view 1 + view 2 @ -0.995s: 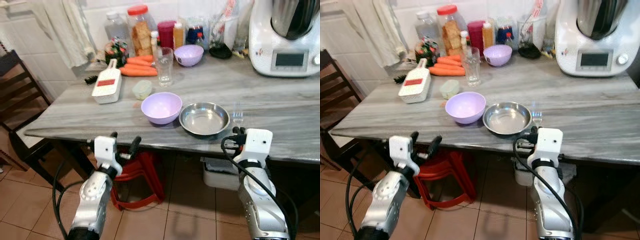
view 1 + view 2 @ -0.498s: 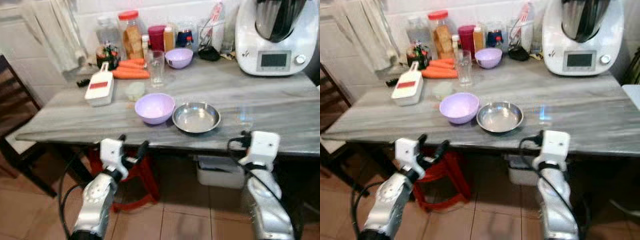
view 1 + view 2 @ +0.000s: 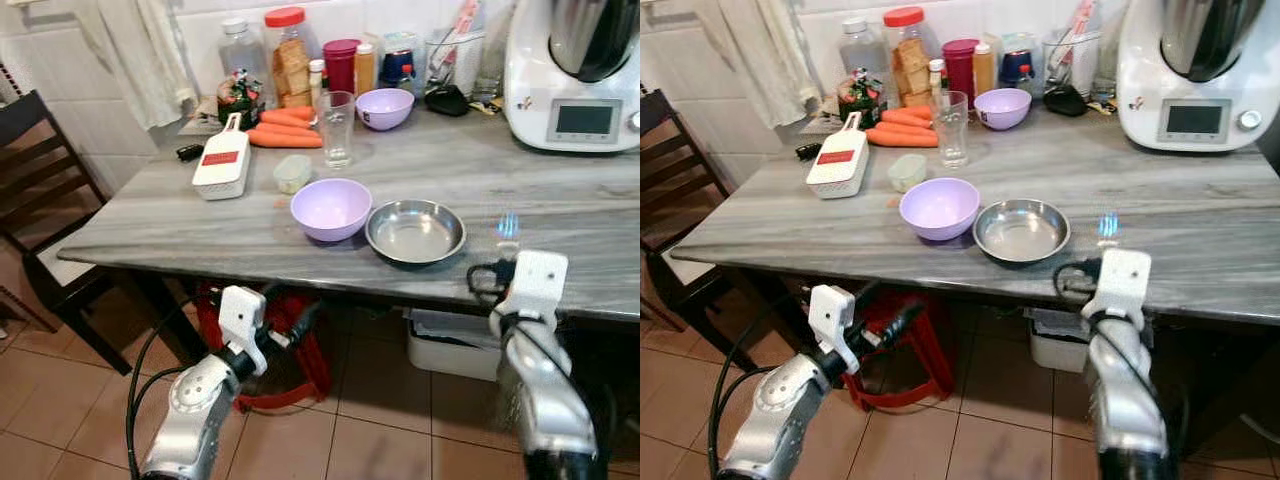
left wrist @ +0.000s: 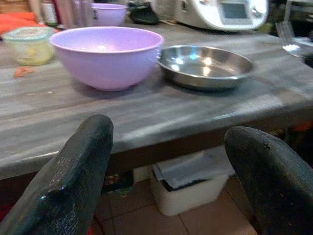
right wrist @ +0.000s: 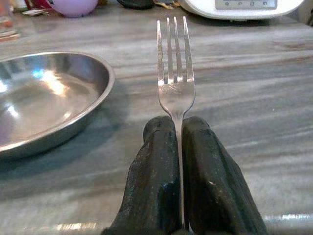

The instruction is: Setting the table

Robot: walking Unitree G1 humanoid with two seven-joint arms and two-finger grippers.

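Right pincer (image 5: 178,147) — clamped on a silver metal fork (image 5: 175,68), tines over the grey marble bench (image 3: 560,200) beside the shallow steel plate (image 3: 415,231); camera turned slightly, grip unchanged, placing pending. Left pincer (image 4: 166,161) — wide, empty, below bench edge.

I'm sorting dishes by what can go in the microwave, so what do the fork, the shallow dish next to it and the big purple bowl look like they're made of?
The fork, shut in the right gripper, looks like polished steel: bright, mirror-like tines. The shallow dish looks like stainless steel too, with sharp reflections and a thin rolled rim. The purple bowl is probably plastic: matte, evenly lilac, softly lit, though glazed ceramic can't be ruled out.
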